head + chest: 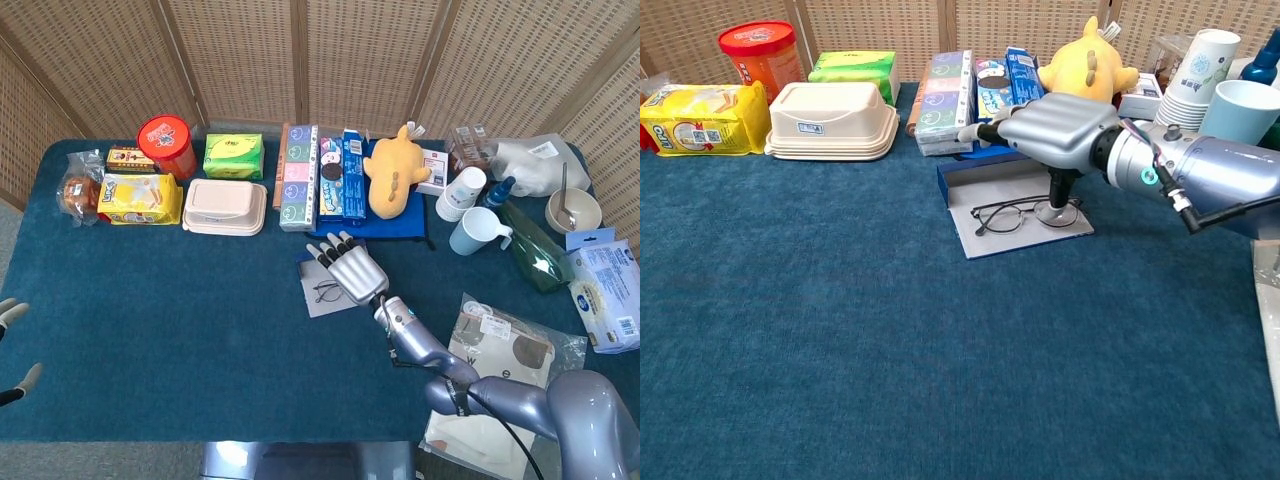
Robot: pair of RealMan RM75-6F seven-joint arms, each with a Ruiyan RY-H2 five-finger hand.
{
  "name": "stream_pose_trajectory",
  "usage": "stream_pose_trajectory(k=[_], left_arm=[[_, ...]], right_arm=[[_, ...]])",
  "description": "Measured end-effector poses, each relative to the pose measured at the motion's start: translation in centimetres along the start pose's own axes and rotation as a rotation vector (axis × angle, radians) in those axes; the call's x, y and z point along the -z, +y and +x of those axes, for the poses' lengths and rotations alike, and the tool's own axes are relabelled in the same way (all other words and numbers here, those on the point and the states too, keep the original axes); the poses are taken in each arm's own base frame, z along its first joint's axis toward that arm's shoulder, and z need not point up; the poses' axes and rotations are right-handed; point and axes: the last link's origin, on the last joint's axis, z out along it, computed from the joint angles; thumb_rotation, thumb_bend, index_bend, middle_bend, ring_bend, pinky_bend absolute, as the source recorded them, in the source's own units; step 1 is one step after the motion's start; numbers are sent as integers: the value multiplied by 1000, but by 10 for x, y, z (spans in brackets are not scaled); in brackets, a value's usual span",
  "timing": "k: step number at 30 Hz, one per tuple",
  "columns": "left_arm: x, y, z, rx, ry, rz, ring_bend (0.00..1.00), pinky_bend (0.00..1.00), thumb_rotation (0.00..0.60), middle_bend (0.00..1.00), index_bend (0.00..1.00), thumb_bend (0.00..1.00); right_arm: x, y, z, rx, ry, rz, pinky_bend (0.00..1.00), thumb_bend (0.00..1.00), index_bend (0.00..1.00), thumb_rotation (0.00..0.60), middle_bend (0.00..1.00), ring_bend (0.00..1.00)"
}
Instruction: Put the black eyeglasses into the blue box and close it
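Observation:
The black eyeglasses (1020, 213) lie flat, folded, on the grey inner panel of the open blue box (985, 240), just in front of its low blue wall. My right hand (1060, 125) hovers over their right half with its fingers stretched out flat toward the left. Its thumb points straight down and touches the box panel at the right lens. In the head view the eyeglasses (326, 292) show just left of the right hand (352, 270), on the box (312, 303). Only fingertips of my left hand (8, 312) show at the far left edge, spread apart and holding nothing.
Behind the box stand snack boxes (945, 95) and a yellow plush toy (1087, 62). A cream lunch box (830, 120) is at the back left. Paper cups (1210, 70) and a blue mug (1240, 115) are at the right, and a paper bag (500, 350) lies near the front right.

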Motion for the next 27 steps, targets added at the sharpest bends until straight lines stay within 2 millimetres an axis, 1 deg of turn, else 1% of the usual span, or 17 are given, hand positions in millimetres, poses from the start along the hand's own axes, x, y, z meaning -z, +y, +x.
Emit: stream_pose_trajectory(k=[16,21,27], left_arm=[[3,-1,1,-6,4,15,82,0,588,108,129,282],[3,-1,1,-4,3,20,82,0,588,108,129,282],[3,-2,0,-4,2,22,82,0,585,108,129,282]], right_arm=[[-23,2,1,-4,21,6,155,0,9,600,174,97],[-36,5,7,1,31,-11,154,0,10,600,174,97],[-42,9,12,-13,37,-32,154,0,9,600,174,97]])
